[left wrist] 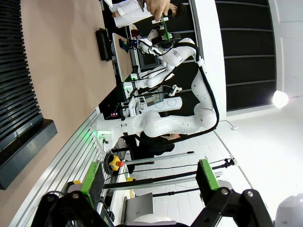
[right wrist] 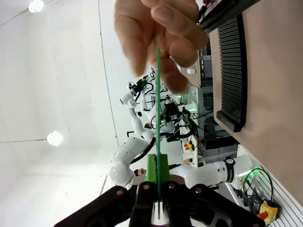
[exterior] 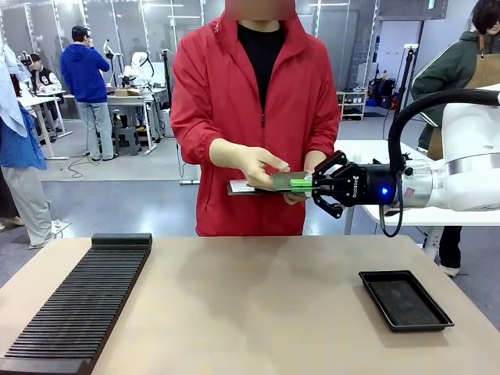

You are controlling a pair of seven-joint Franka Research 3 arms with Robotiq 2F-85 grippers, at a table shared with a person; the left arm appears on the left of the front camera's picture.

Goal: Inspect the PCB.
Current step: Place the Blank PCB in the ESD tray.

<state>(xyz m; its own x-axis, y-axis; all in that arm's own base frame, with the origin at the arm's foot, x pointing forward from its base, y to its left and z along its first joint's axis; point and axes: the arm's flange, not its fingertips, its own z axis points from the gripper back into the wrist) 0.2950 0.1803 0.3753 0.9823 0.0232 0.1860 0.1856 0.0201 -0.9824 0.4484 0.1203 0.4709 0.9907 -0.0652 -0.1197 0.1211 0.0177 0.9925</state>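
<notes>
While a person's hand [exterior: 254,162] pinches one end, the circuit board [exterior: 283,181] sits level in mid-air, well above the worktop [exterior: 250,297], clamped tight between the right fingers [exterior: 301,185]; the left fingers [left wrist: 204,174] gape wide, empty.

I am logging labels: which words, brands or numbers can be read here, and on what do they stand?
"ROBOTIQ": small white print on the right gripper, front view.
PCB: any print is too small to read.
Everything else: too small or blurred to read.
</notes>
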